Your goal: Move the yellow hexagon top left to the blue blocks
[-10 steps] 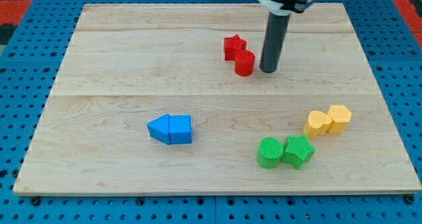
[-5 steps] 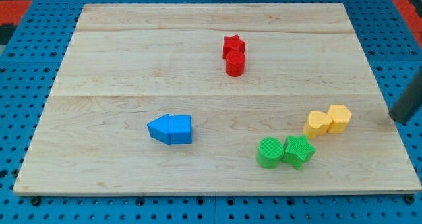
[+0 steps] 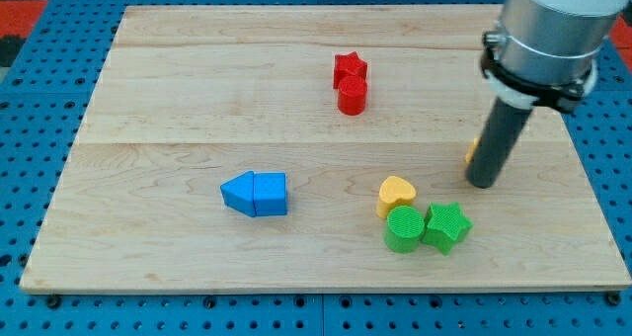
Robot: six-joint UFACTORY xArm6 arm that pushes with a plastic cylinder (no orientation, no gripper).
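The yellow hexagon (image 3: 473, 150) is almost wholly hidden behind my rod; only an orange-yellow sliver shows at the rod's left edge, right of the board's centre. My tip (image 3: 483, 183) rests on the board just below that sliver. The two blue blocks (image 3: 255, 194) lie joined together at lower left centre, far to the left of the tip. A yellow heart (image 3: 396, 194) sits between them and the tip, touching the green cylinder (image 3: 403, 228).
A green star (image 3: 446, 225) sits against the green cylinder's right side. A red star (image 3: 350, 67) and a red cylinder (image 3: 353, 97) stand touching at upper centre. The wooden board (image 3: 148, 79) lies on a blue pegboard.
My rod swung from the red blocks out to the right edge, then back onto the board at the yellow pair. The yellow heart slid left to the green cylinder; the hexagon moved up-left behind the rod.
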